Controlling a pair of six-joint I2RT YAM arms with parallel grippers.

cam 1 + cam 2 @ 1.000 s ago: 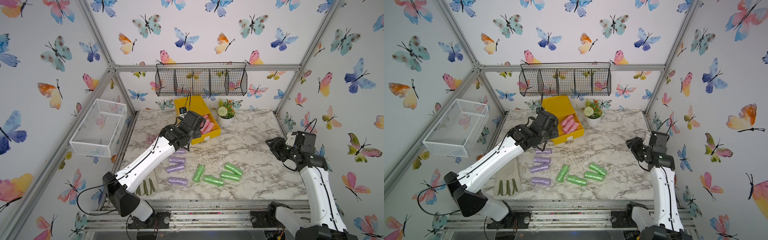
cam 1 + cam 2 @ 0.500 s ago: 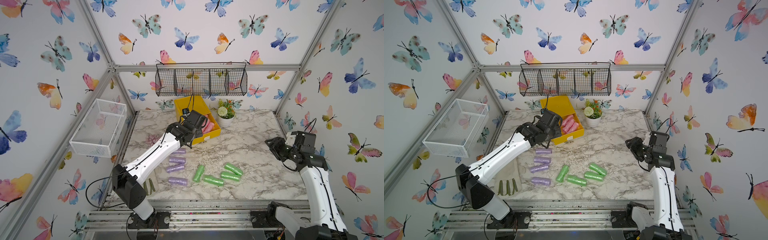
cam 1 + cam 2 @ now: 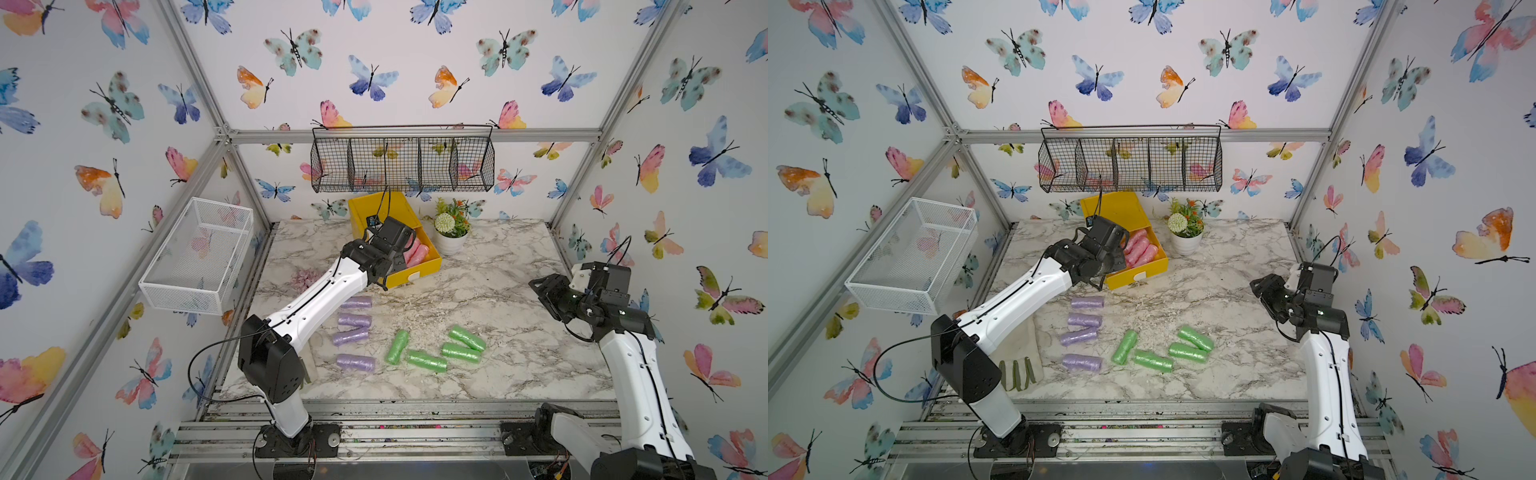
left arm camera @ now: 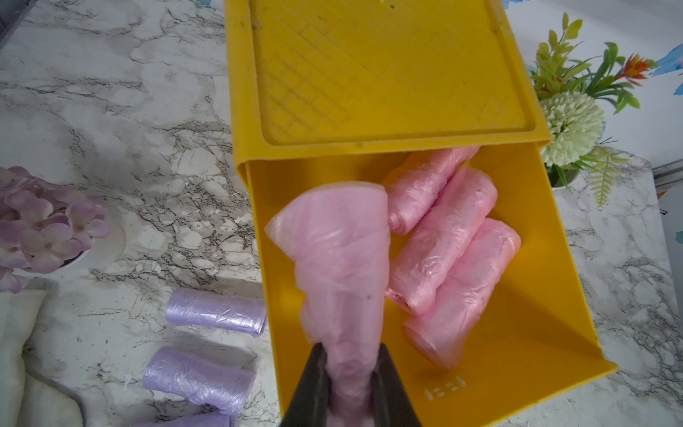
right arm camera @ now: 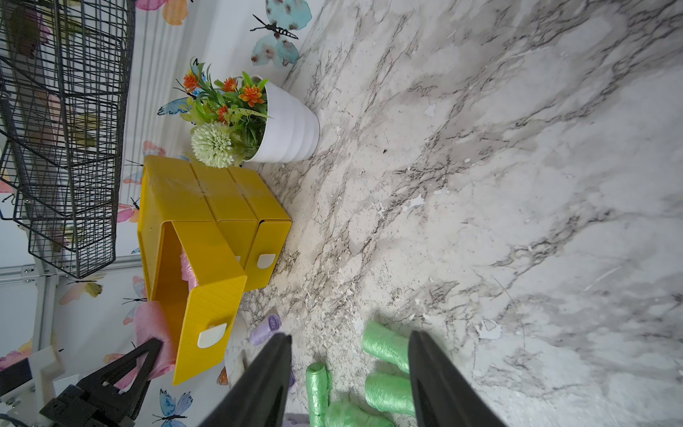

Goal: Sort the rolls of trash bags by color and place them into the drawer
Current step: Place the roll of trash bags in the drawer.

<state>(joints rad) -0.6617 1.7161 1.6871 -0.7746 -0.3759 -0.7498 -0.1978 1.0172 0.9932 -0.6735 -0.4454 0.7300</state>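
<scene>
— Over on the left, what changed?
— A second ago the left gripper [image 4: 349,349] was just short of the drawer [image 4: 536,332]. Now it has reached over the open top tray. It is squeezed tight on one pink roll [image 4: 340,258].
— What lies under it?
— Three more pink rolls [image 4: 443,240], side by side.
— What is around?
— Four purple rolls [image 3: 353,328] lie on the table [image 3: 498,291] in front of the drawer, then four green rolls [image 3: 428,359]. A potted plant [image 3: 451,243] stands just beside the drawer.
— Anything in the way?
— The left arm [image 3: 316,299] hides part of the tray in both top views.
— And the right gripper [image 5: 350,334]?
— It has not moved. Its jaws stand apart, holding nothing.
</scene>
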